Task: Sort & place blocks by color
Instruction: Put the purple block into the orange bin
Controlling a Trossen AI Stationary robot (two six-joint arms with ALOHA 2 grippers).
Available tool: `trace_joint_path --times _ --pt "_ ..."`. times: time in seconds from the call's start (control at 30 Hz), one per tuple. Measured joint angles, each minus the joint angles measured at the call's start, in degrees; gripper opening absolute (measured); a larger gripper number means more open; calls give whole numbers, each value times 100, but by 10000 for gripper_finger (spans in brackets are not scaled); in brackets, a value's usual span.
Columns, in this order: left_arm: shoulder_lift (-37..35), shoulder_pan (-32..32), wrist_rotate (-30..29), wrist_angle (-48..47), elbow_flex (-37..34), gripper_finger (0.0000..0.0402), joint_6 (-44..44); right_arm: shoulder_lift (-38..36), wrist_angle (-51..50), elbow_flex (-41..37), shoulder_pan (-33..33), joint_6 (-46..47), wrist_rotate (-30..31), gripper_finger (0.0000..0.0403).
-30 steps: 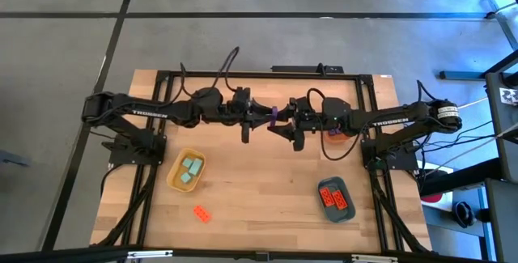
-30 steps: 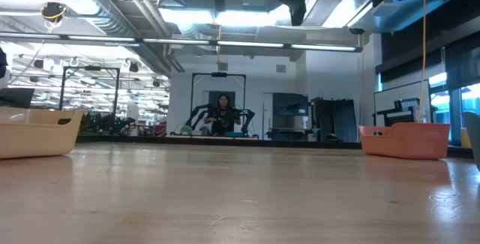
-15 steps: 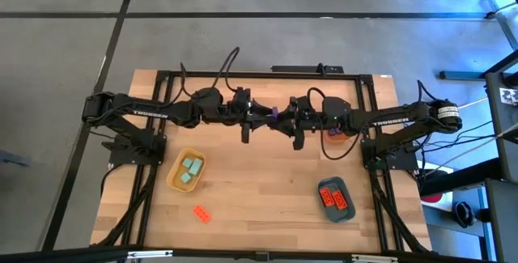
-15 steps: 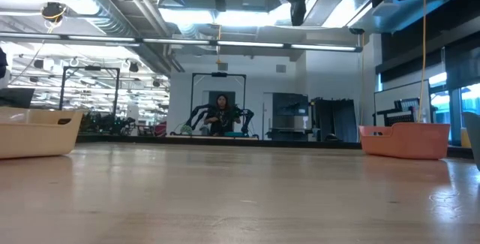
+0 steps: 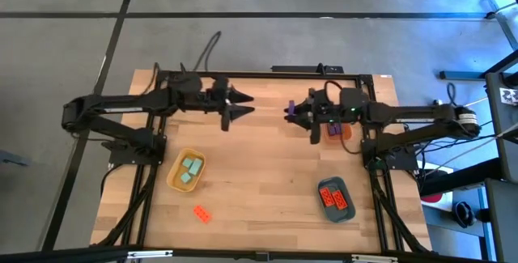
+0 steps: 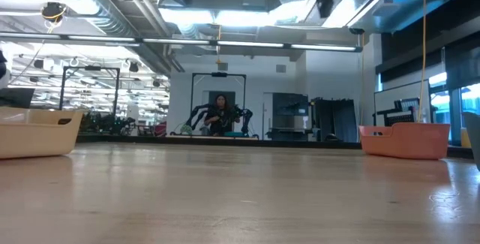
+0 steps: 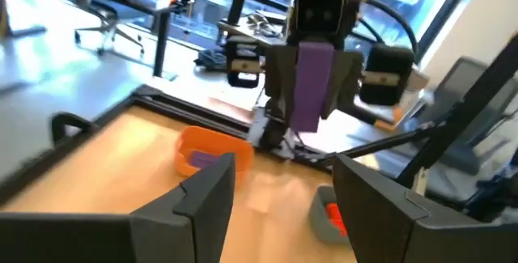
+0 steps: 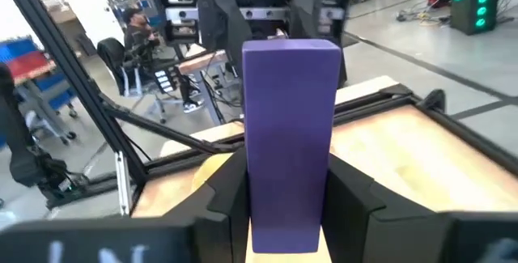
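A purple block (image 8: 291, 133) hangs high above the table's far middle, and my right gripper (image 5: 289, 111) is shut on it. Across a gap, my left gripper (image 5: 243, 107) faces it from the table's left and stands open with nothing between its fingers (image 7: 212, 194). An orange tray (image 5: 346, 133) holds another purple block (image 5: 333, 129). The yellow tray (image 5: 175, 178) holds pale teal blocks (image 5: 190, 170). The dark teal tray (image 5: 345, 188) holds red-orange blocks (image 5: 333, 200). One red-orange block (image 5: 201, 213) lies flat on the table near the front left. My right gripper pinches the purple block's two long sides (image 8: 252, 190) between its two fingers (image 8: 225, 194). The fingers run level and come from the table's right side. The block stands upright in the hold (image 7: 312, 85) and is lifted clear of the table.
A black frame (image 5: 267, 74) runs round the wooden table's edges. The orange tray sits just below and behind my right wrist. The low view shows the yellow tray (image 6: 37, 131) at one side, the orange tray (image 6: 405, 140) at the other, and bare wood between them.
The purple block has passed from my left gripper to my right. My right gripper shut on it while both met over the table's middle. Then my left gripper opened and let go. Both arms drew apart and rose, left toward the table's left, right toward its right with the block.
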Motion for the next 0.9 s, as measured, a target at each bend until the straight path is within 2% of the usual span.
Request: trace_joint_path --times 0.13,0.27,0.57,0.9 --pt "-475 -49 -236 -311 -45 197 346 -509 -491 0 -51 -197 4 108" --pt "-909 -186 -636 -214 -515 197 380 -913 -905 -15 -51 -248 7 108" --pt "-1760 -557 -1153 1826 -2205 197 -83 -1456 -1543 -17 -51 -243 13 108" --pt "-1980 -623 -1292 1962 -2328 198 81 -1503 -1528 -17 -51 -216 172 108"
